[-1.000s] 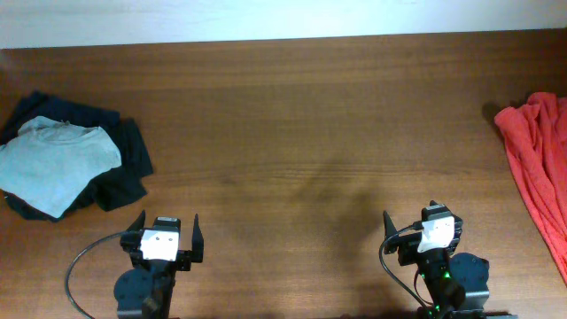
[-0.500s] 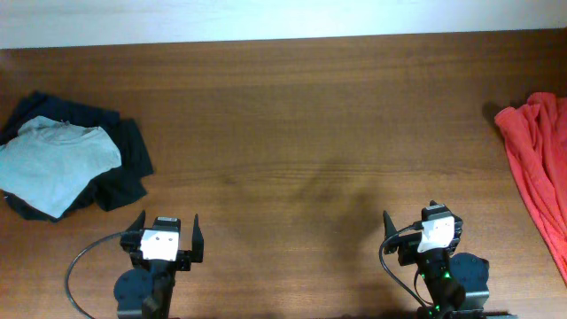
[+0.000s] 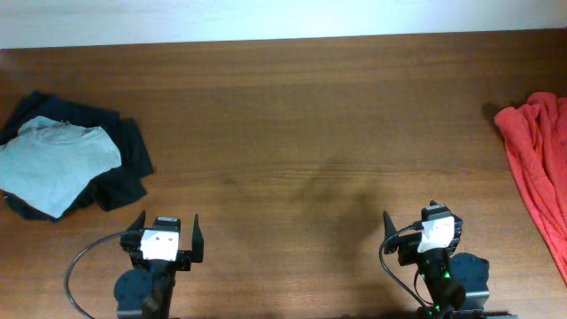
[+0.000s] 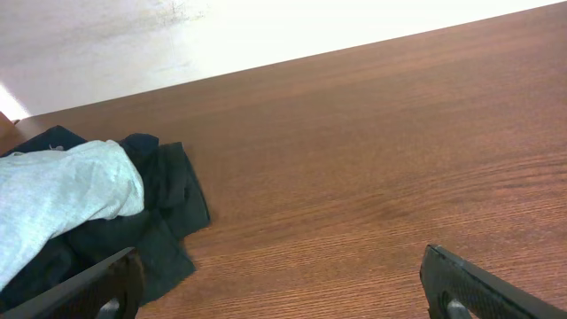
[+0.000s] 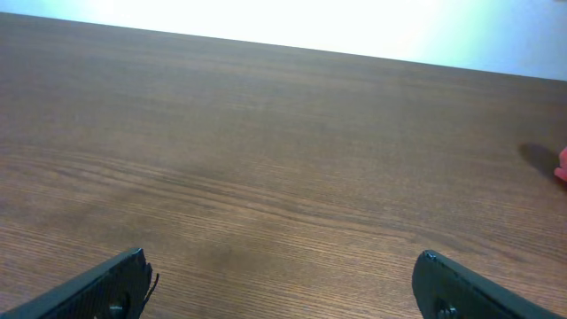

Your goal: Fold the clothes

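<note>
The clothes, a crumpled orange-red T-shirt (image 3: 536,164), lie at the table's far right edge and run partly out of the overhead view. Only a small red sliver of the T-shirt (image 5: 563,168) shows at the right border of the right wrist view. My left gripper (image 3: 166,226) sits at the near edge on the left, open, with bare wood between its fingers (image 4: 283,288). At the near edge on the right, my right gripper (image 3: 423,220) is open too and holds nothing (image 5: 283,283). Both grippers are well apart from the T-shirt.
A pale grey-blue tee (image 3: 53,159) lies folded on dark navy garments (image 3: 124,173) at the far left, also seen in the left wrist view as the pale tee (image 4: 62,195) over navy cloth (image 4: 164,213). The brown wooden table (image 3: 283,115) ends at a white wall behind.
</note>
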